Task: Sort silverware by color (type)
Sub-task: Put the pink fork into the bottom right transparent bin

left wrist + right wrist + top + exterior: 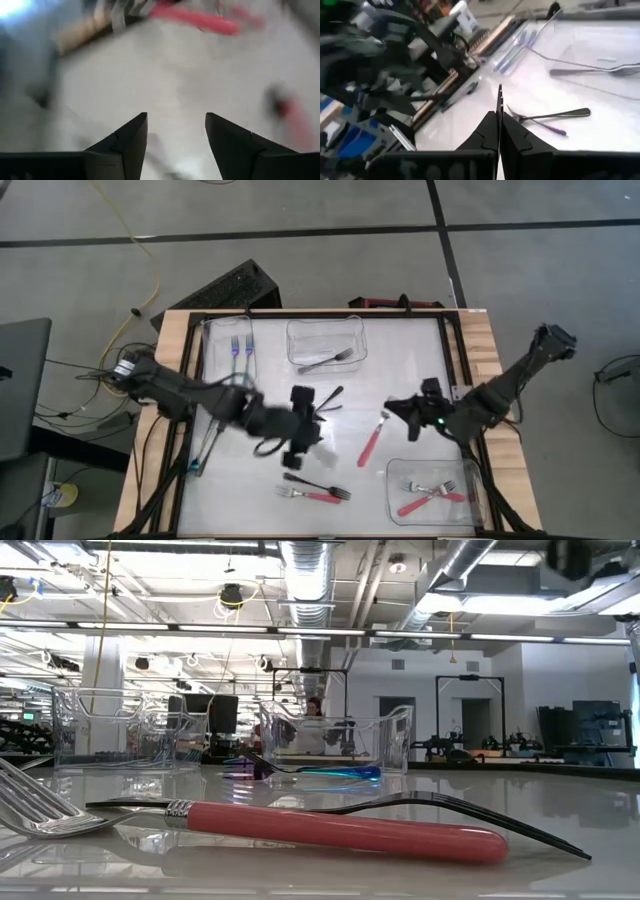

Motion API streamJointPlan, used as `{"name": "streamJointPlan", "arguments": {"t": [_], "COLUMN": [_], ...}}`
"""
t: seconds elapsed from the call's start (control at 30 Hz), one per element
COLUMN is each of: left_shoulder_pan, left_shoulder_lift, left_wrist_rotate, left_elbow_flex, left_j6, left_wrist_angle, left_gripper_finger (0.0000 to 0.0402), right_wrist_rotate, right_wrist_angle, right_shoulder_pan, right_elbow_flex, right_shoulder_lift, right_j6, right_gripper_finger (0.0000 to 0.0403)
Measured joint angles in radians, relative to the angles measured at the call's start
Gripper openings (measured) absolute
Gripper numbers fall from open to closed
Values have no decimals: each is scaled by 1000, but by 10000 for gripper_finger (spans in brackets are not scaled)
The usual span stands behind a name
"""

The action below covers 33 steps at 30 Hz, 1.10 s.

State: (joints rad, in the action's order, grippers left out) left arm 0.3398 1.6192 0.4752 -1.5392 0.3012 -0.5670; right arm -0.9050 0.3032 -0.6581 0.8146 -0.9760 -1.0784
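I am seeing my left hand (pixel 305 430) hanging open over the white worktop (pixel 400 370) while my right hand (pixel 392 408) is pinched closed on the red-handled metal fork (pixel 372 442).

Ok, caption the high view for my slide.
Both arms mid-table: left pincer open near a black fork, right pincer shut on a red fork.

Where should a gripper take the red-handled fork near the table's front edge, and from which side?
Take the red-handled fork probably by its handle near the neck, from straight above, fingers across it: it lies flat, and a black fork slants toward the handle's end.
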Motion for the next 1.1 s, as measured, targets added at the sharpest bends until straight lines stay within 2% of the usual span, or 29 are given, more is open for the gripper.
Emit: {"name": "streamJointPlan", "arguments": {"t": [0.07, 0.2, 0.3, 0.37, 0.43, 0.57, 0.73, 0.87, 1.1], "left_shoulder_pan": [-57, -134, -172, -185, -188, -181, -185, -187, -198], "left_shoulder_lift": [0, 3, 2, 24, 64, 166, 273, 297, 299], "left_wrist_rotate": [-173, -510, -643, -655, -656, -709, -779, -810, -793], "left_elbow_flex": [65, 240, 351, 401, 421, 388, 359, 337, 337], "left_j6": [205, 343, 480, 556, 599, 677, 809, 864, 896], "left_wrist_angle": [127, 587, 908, 1037, 1078, 1159, 1389, 1376, 1328], "left_gripper_finger": [187, 187, 187, 187, 187, 187, 187, 187, 187], "right_wrist_rotate": [-61, -87, -96, -118, -124, -140, -138, -140, -141], "right_wrist_angle": [25, 15, -8, -13, -31, -86, -136, -136, -139], "right_shoulder_pan": [-52, -111, -139, -151, -156, -144, -125, -115, -70], "right_elbow_flex": [0, 0, 0, 0, 0, 1, 1, 1, 1], "right_shoulder_lift": [2, 1, -8, -13, -18, -51, -74, -77, -78], "right_j6": [-24, -25, -23, -21, -21, 9, 62, 67, 104], "right_gripper_finger": [21, 21, 21, 21, 21, 21, 21, 21, 21]}}
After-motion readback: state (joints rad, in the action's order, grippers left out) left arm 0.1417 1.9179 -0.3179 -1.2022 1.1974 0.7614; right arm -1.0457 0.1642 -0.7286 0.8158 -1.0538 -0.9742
